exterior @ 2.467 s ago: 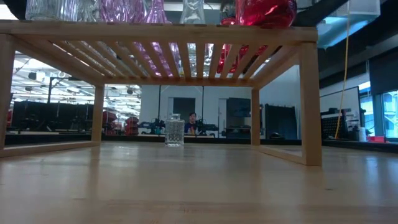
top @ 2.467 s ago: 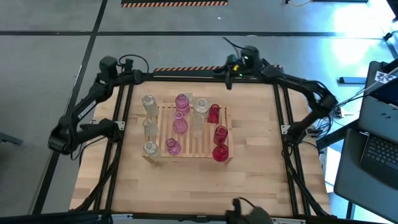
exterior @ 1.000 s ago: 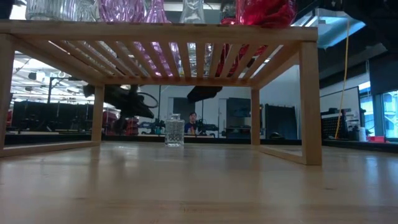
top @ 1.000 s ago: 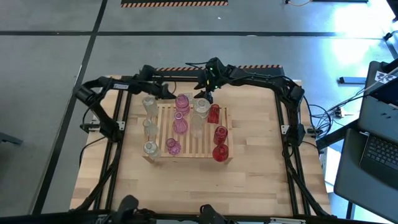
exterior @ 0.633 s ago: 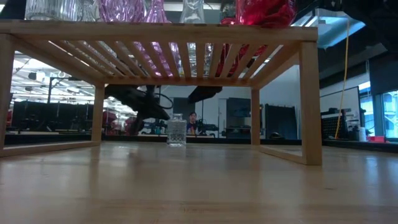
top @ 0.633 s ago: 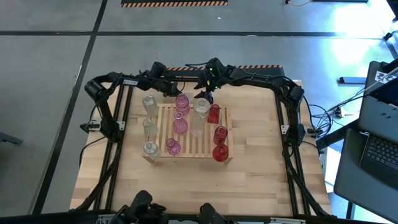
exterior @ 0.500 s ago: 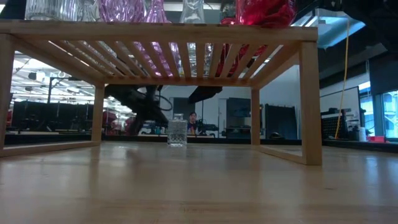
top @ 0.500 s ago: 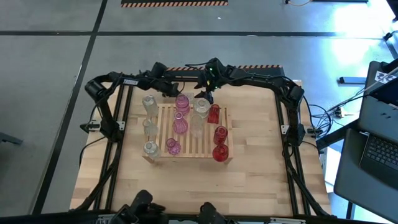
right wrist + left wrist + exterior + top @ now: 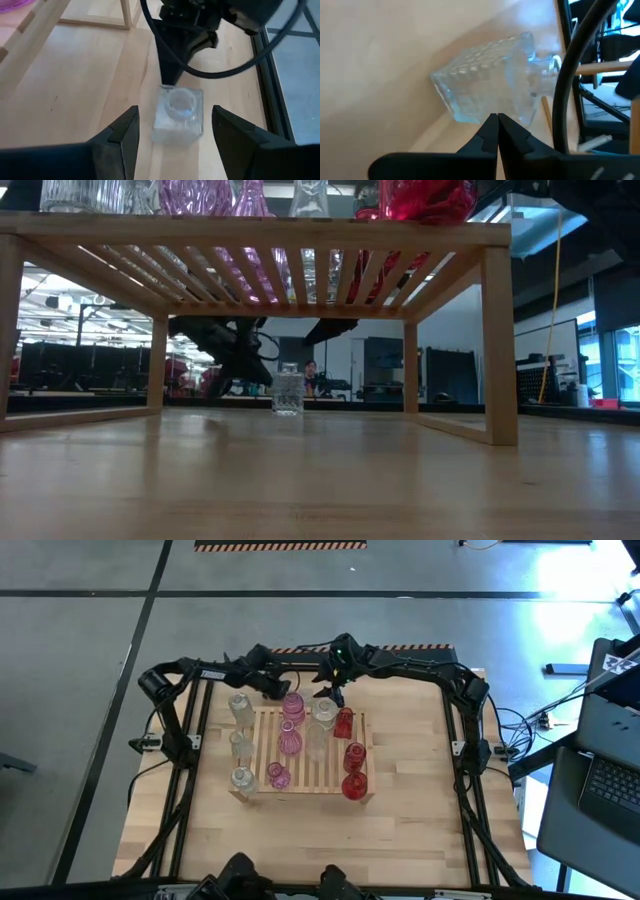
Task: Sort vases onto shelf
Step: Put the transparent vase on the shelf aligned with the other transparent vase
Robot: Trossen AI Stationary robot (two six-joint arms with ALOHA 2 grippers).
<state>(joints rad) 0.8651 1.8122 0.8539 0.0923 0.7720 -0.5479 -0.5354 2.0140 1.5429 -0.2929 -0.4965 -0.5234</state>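
A small clear square bottle (image 9: 178, 116) stands upright on its base on the table behind the shelf (image 9: 310, 768); it also shows in the low view as the bottle (image 9: 287, 393). My left gripper (image 9: 496, 121) is shut, with its tips against this bottle. My right gripper (image 9: 175, 137) hangs open above the bottle, a finger off each side, touching nothing. Clear vases (image 9: 240, 710), pink vases (image 9: 289, 738) and red vases (image 9: 354, 756) stand on the shelf's slats. My left gripper presses its shut fingertips (image 9: 167, 80) against one side wall of the clear bottle (image 9: 480, 107), high on the bottle. The fingers slant down at it from the table's left. The bottle stays upright with its base on the table.
The shelf's far legs (image 9: 158, 365) and far rail stand just in front of the bottle. My two arms (image 9: 400, 665) cross the table's far edge close together. The table frame's black rails (image 9: 455, 740) run along both sides. Bare wood (image 9: 300, 840) lies on the near side.
My left gripper, shut throughout, has moved toward the table's right behind the shelf and reached the clear bottle. The bottle has slid a little toward the right along the table, still upright.
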